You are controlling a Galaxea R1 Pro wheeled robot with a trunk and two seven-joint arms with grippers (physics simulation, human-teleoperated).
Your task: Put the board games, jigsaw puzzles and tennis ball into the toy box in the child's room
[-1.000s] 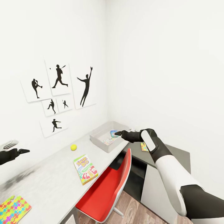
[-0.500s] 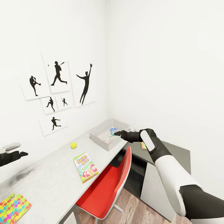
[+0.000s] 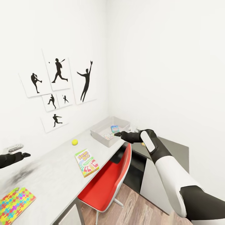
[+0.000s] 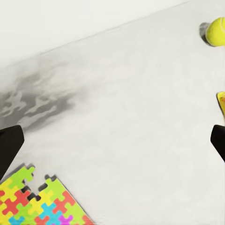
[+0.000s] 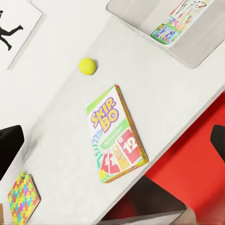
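The head camera has tilted since a second ago—things only shifted in frame. Right gripper [image 3: 118, 134], jaws apart and empty, hovers by the toy box [image 3: 103, 137]; the Skip-Bo box [image 3: 86, 162] waits at its seven o'clock on the counter [image 3: 56, 178]—left gripper [image 3: 25, 154] also spread, empty.

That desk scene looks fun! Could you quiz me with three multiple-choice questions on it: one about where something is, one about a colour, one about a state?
1. Where does the tennis ball lie?
A. in the toy box
B. on the table between the Skip-Bo box and the wall
C. on the chair

2. What colour is the chair seat?
A. red
B. blue
C. green

3. How is the right gripper?
A. shut on the ball
B. shut on a puzzle
C. open, holding nothing

Answers:
1 B: the ball rests on the bare table, beyond the Skip-Bo box and outside the toy box.
2 A: the seat is plainly red.
3 C: the right wrist view shows its fingers spread wide apart with nothing between them.
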